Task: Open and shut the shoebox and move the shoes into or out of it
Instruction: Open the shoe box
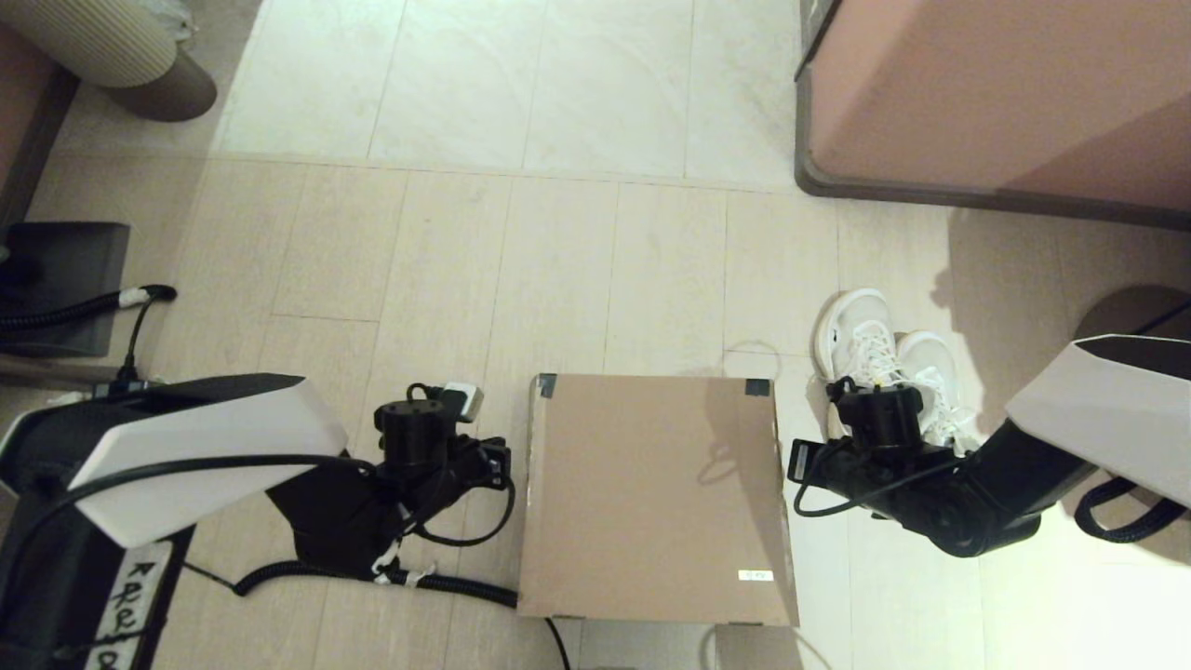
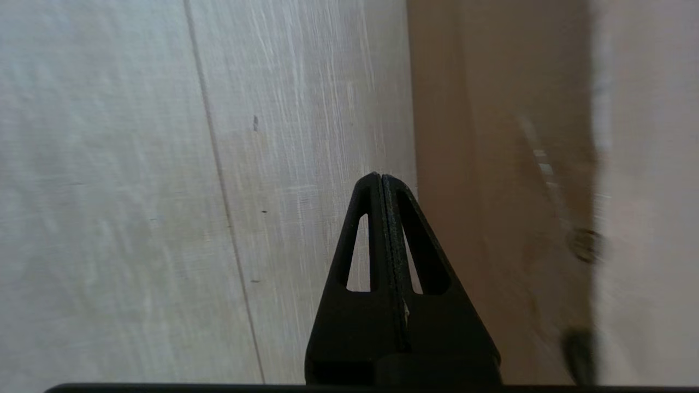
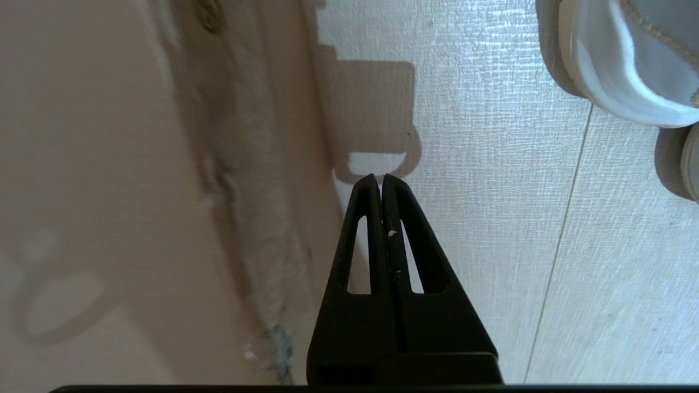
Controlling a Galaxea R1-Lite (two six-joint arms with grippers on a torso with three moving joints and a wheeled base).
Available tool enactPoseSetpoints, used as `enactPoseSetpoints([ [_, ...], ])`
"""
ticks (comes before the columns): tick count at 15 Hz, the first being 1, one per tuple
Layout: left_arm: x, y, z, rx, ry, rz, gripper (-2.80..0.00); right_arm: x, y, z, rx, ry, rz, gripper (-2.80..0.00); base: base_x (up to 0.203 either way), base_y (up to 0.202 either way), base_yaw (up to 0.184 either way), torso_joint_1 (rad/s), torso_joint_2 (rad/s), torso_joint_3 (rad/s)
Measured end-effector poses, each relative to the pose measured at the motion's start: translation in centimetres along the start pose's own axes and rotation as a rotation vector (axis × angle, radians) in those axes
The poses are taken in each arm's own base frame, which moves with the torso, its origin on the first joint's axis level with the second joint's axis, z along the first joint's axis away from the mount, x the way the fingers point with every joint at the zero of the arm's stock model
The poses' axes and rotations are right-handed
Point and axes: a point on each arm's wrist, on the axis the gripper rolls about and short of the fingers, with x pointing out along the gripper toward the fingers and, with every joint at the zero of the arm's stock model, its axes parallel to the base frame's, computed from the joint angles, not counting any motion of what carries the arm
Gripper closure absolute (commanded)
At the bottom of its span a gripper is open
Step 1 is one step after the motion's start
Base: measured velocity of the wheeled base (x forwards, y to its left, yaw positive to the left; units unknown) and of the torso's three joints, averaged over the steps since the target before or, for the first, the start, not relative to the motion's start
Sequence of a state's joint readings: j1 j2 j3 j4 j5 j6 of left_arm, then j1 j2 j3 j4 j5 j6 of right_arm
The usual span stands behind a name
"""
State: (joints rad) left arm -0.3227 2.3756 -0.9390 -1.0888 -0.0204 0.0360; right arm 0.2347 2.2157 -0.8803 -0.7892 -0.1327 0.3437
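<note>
The brown cardboard shoebox (image 1: 656,498) lies on the floor in the middle of the head view, lid down flat, with black tape on its two far corners and a small white sticker (image 1: 755,576). The white lace-up shoes (image 1: 884,358) stand side by side on the floor just right of the box's far corner. My left gripper (image 2: 380,176) is shut and empty, low beside the box's left wall (image 2: 491,191). My right gripper (image 3: 380,177) is also shut and empty, over the floor between the box's right wall (image 3: 136,191) and a shoe (image 3: 617,54).
A large pinkish-brown furniture block (image 1: 996,93) fills the far right. A ribbed beige cylinder (image 1: 102,42) stands at the far left, with a dark flat object (image 1: 65,279) nearer. A black cable (image 1: 447,582) runs along the floor left of the box.
</note>
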Motion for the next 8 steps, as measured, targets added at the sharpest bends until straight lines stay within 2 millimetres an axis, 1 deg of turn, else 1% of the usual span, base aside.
enactPoseSetpoints([
  [2,1.2,-0.3,-0.3,0.002,0.009,0.007,0.00,0.7,0.1,-0.7,-0.018,0.013,0.000,0.00,0.000,0.000,0.000,0.000,0.00,0.000],
  [5,2.0,-0.4,-0.6,0.003,0.010,0.003,0.00,1.1,1.0,-1.4,-0.033,0.024,0.022,0.00,0.000,0.000,0.000,0.000,0.00,0.000],
  [8,2.9,-0.6,-0.2,0.004,0.008,-0.003,0.00,1.3,2.0,-1.3,-0.041,0.013,0.043,0.00,0.000,0.000,0.000,0.000,0.00,0.000],
])
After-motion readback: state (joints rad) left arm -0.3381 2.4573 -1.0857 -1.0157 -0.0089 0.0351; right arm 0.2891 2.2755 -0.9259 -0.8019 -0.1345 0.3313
